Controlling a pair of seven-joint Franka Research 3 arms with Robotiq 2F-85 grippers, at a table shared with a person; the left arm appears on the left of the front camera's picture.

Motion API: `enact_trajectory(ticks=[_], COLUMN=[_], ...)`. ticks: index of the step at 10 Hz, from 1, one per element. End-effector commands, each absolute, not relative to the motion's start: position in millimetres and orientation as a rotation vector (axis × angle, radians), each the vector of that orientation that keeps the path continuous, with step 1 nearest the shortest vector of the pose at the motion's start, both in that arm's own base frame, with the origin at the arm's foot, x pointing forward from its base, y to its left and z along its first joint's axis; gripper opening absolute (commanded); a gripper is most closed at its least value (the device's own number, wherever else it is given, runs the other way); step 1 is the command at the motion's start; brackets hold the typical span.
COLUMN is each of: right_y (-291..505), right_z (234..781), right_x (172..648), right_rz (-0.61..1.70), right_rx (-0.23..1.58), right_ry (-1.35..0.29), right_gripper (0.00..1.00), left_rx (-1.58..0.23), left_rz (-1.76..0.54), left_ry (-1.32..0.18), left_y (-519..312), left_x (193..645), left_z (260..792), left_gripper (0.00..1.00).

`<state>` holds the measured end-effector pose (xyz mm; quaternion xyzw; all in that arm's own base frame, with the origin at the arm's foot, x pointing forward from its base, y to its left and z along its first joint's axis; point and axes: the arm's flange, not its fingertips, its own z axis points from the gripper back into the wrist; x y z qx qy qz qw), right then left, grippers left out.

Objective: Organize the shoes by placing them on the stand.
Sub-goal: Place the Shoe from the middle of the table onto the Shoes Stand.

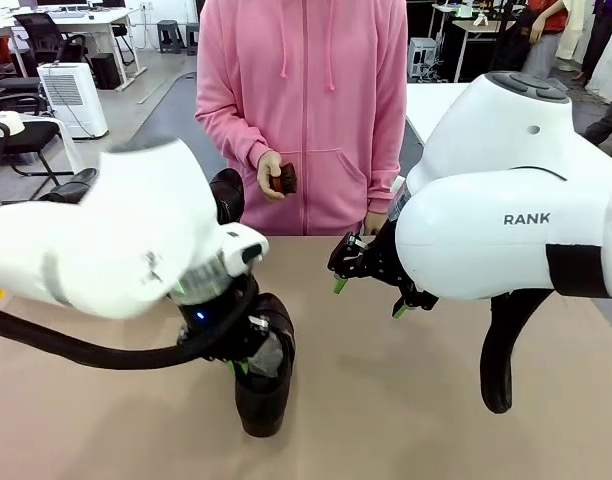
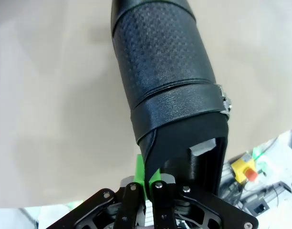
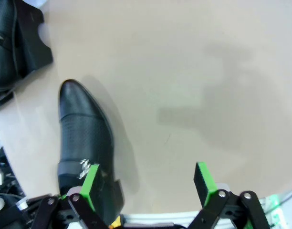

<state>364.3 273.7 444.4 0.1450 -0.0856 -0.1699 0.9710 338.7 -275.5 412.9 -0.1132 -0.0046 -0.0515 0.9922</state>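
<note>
The left gripper is clamped on the heel end of a black shoe, toe toward the tan table, possibly touching it. The right gripper hangs above the table, fingers spread wide and empty. A person's hand holds a small brown object.

A person in a pink hoodie is standing at the far edge of the tan table. A white air purifier, black office chairs and white desks are occupying the background.
</note>
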Motion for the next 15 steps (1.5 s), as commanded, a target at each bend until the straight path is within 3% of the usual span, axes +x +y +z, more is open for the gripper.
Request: enact_trajectory(ticks=[1, 5, 8, 15], right_y=[273.2, 273.2, 273.2, 273.2], right_z=[446.1, 446.1, 446.1, 446.1], right_x=[367.5, 367.5, 367.5, 367.5], right_rz=[-0.331, -0.331, -0.331, -0.331], right_rx=[0.303, 0.303, 0.303, 0.303], right_ry=[-0.164, -0.164, -0.164, -0.164], right_gripper=[1.0, 1.0, 1.0, 1.0], left_rx=[-0.299, -0.443, -0.289, -0.208], left_rz=[-0.177, -0.259, -0.135, -0.072], left_ry=[-0.08, -0.226, -0.409, -0.384], left_y=[-221.9, -120.9, -47.2, 23.6], left_x=[329.2, 354.7, 390.3, 488.1], left_z=[472.3, 562.6, 584.4, 507.5], left_gripper=[0.0, 0.0, 0.0, 0.0])
